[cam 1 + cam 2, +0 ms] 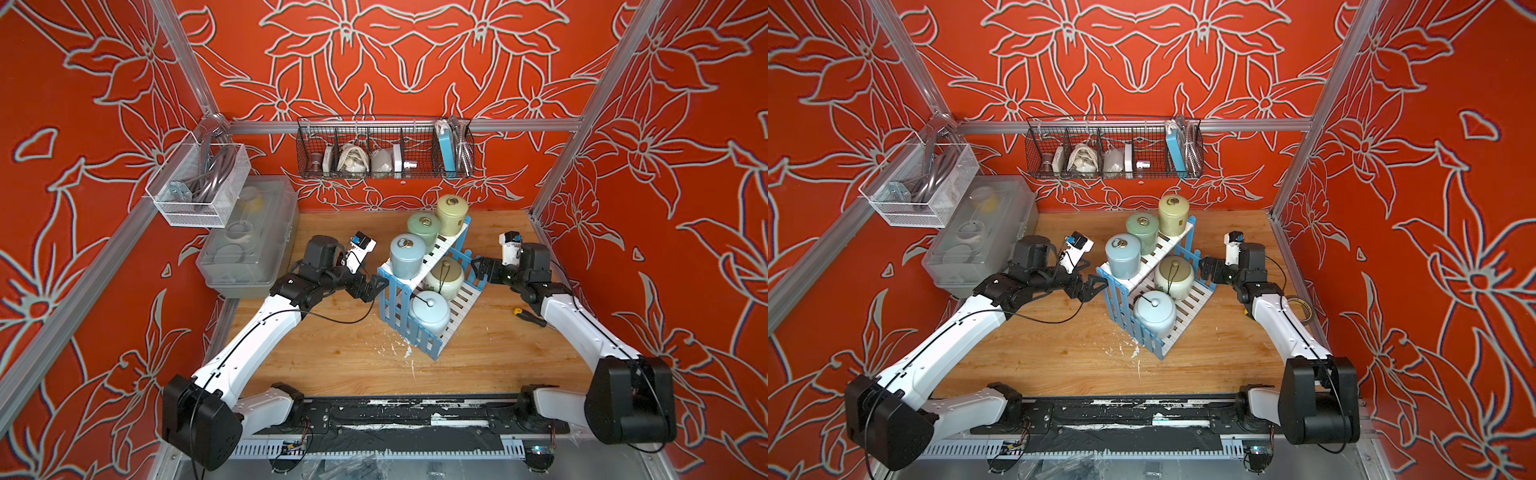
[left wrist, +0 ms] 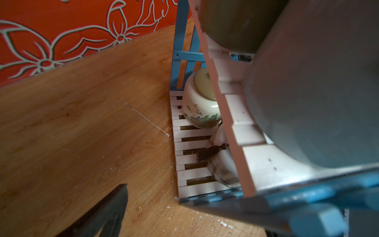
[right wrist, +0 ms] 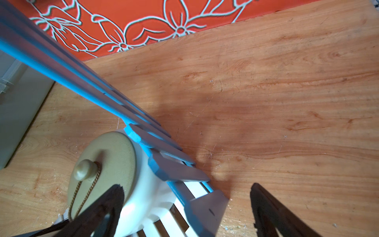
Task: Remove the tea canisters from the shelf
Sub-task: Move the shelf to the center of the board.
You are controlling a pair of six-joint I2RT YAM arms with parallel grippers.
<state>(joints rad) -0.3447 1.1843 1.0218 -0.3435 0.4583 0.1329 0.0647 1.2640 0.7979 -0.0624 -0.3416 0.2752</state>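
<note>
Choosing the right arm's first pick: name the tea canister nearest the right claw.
The squat cream canister on the shelf's lower tier, far end, beside the open right claw. The pale blue squat one sits nearer the front; three cylinders stand above.

2 picket sides (image 1: 401, 316) wall the shelf (image 1: 465, 297); long sides open.

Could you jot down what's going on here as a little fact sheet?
Furniture: two-tier shelf on wooden table
Top tier: blue-grey canister, sage green canister, tall cream canister
Bottom tier: squat cream canister, squat pale blue canister
Left claw: open, empty, beside shelf
Right claw: open, empty, at opposite side
Canisters removed: none
</note>
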